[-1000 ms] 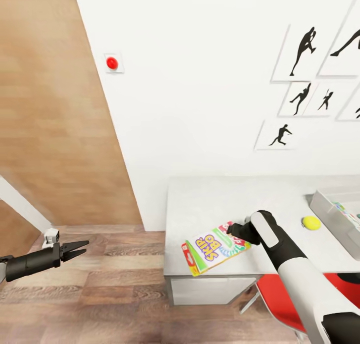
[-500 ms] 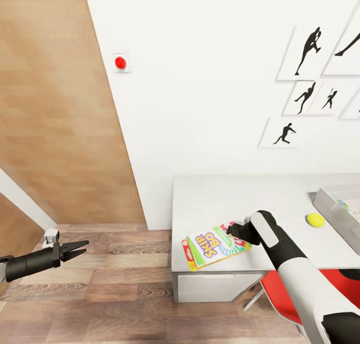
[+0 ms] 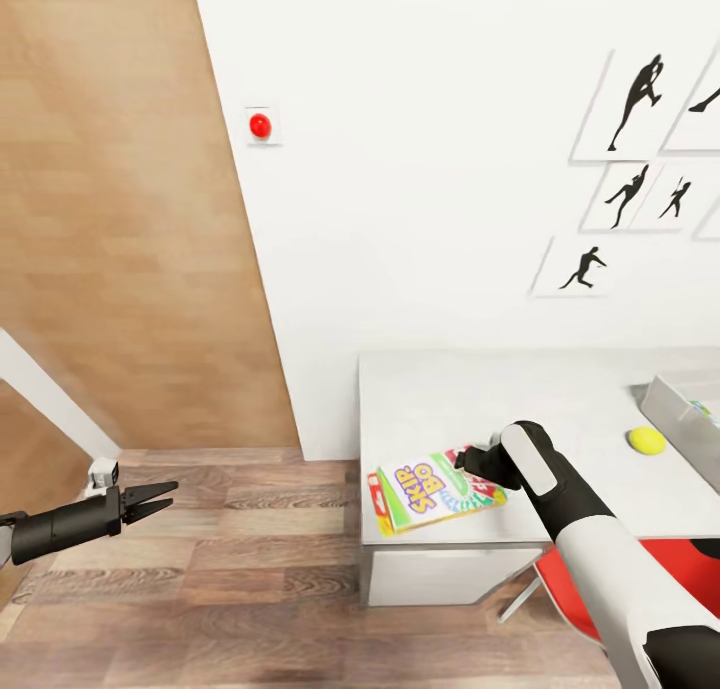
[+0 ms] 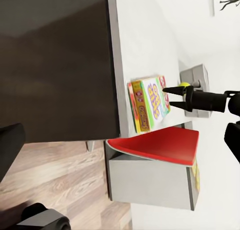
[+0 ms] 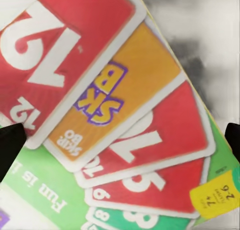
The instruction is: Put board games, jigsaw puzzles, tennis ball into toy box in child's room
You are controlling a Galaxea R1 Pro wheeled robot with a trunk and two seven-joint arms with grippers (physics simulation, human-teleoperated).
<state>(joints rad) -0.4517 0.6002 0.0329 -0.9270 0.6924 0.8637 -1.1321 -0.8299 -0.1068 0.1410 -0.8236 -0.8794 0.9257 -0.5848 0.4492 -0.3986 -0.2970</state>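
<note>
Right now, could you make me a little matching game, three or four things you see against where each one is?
Things:
1. Skip-Bo game box
2. tennis ball
3. left tool
4. red button

Places:
A. on the white wall
B. out over the wood floor
C. at the table's near left corner, just inside the edge
D. on the table beside the toy box

Pairs: 1-C, 2-D, 3-B, 4-A
</note>
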